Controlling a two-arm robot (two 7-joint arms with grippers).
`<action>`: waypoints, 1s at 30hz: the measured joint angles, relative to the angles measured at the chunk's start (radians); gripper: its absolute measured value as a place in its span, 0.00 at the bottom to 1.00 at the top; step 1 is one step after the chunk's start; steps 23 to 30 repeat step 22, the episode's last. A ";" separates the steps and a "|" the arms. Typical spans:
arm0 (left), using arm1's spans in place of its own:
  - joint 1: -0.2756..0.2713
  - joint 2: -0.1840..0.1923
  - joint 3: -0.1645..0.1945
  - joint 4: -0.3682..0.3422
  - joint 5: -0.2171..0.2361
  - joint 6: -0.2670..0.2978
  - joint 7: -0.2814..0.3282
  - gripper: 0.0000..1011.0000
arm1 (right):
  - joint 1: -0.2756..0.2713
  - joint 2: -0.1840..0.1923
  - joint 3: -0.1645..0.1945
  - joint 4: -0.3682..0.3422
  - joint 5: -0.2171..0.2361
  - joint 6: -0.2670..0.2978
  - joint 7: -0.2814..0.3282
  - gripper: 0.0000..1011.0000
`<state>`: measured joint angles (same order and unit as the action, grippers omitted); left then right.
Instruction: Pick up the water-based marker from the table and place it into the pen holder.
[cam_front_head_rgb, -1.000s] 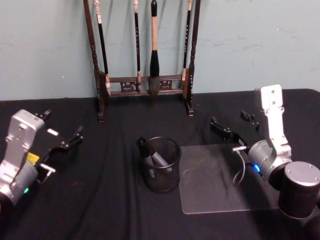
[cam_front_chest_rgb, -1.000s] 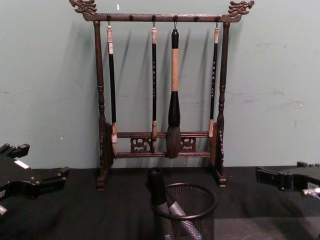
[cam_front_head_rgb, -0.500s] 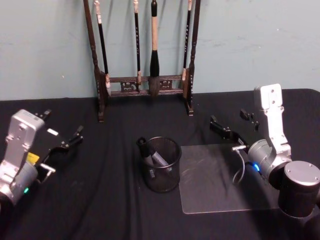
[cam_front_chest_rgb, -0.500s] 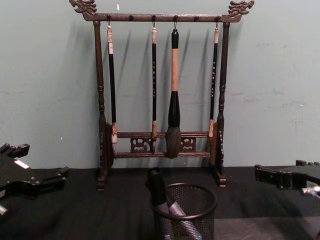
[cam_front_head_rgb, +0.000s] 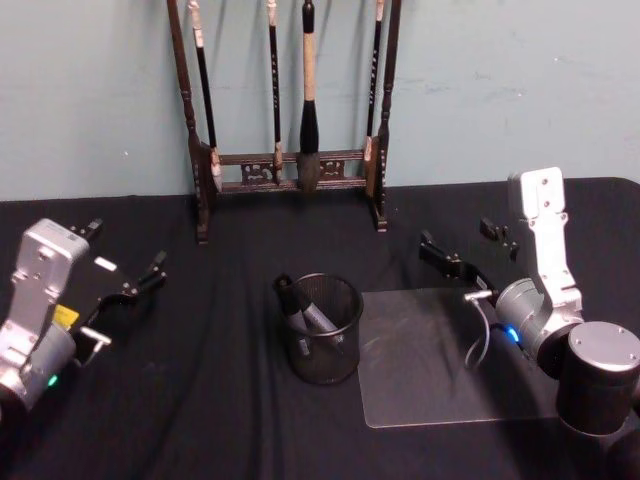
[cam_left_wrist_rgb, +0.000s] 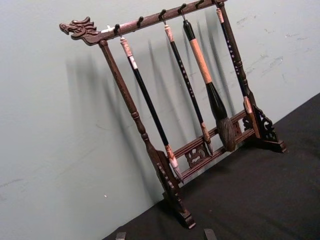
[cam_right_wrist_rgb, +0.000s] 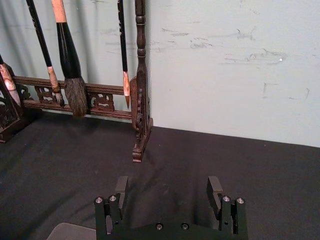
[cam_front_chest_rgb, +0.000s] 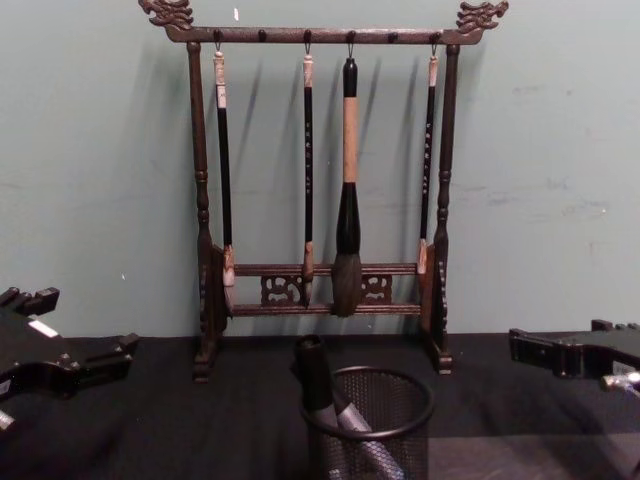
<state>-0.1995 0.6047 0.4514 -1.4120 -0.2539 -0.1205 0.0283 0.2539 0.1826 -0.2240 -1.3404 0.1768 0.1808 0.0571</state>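
No words, brand names or numbers can be read anywhere. The left arm (cam_front_head_rgb: 40, 300) carries a small white tag and a yellow sticker, both too small to make out. The thin hanging brushes (cam_front_chest_rgb: 308, 150) on the brush rack (cam_front_chest_rgb: 200, 200) bear faint markings down their handles, which are not legible.

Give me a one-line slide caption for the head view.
Marker leaning in the mesh pen holder; left gripper and right gripper open, apart on either side.
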 joint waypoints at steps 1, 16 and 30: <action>0.000 0.000 0.000 0.000 0.000 0.000 0.000 1.00 | 0.000 0.000 0.000 0.000 0.000 0.000 0.000 0.99; 0.000 0.000 0.000 0.000 0.000 0.000 0.000 1.00 | 0.000 0.000 0.000 0.000 0.000 0.000 0.000 0.99; 0.000 0.000 0.000 0.000 0.000 0.000 0.000 1.00 | 0.000 0.000 0.000 0.000 0.000 0.000 0.000 0.99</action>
